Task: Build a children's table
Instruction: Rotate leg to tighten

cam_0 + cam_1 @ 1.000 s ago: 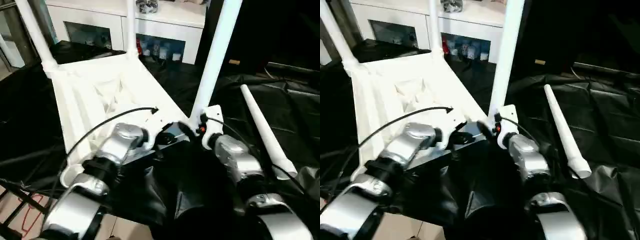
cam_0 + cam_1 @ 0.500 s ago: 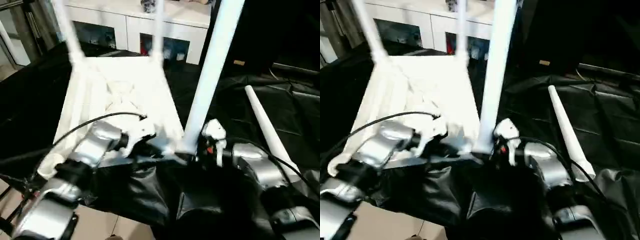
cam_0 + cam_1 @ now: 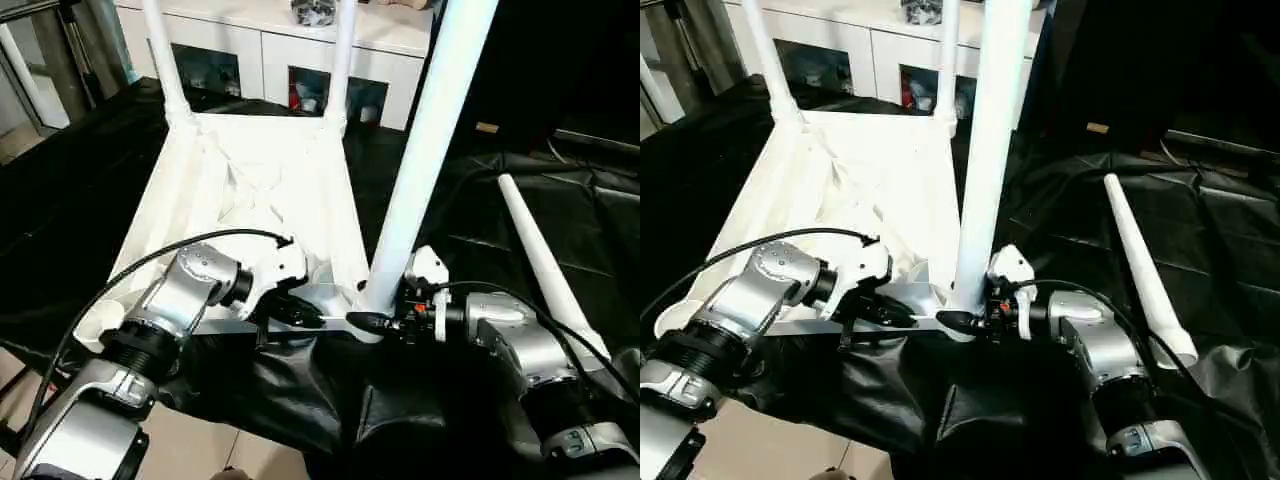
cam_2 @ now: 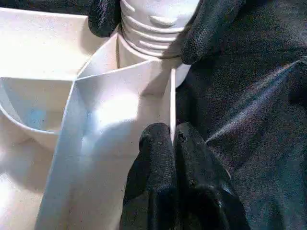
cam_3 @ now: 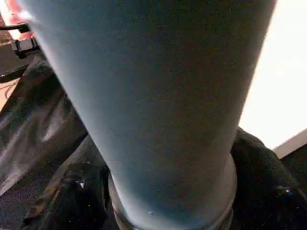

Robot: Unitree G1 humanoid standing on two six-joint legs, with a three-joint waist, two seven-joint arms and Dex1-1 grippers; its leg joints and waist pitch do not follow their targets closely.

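Observation:
The children's table lies upside down: its white tabletop rests on the black cloth, ribbed underside up. Two legs stand in the far corner sockets. A third leg stands in the near right socket. My right gripper is closing on this leg's threaded base, one black finger on each side. My left gripper is shut on the tabletop's thin near rim, just left of that socket. A loose white leg lies on the cloth to the right.
The black-draped work table drops off just before my forearms, with floor below. A white cabinet with glass doors stands behind the table. A cable loops over my left wrist.
The tabletop has swung: its far end has moved right and the near right corner has come towards me. My right gripper is closing on the leg's base. The left grip is unchanged.

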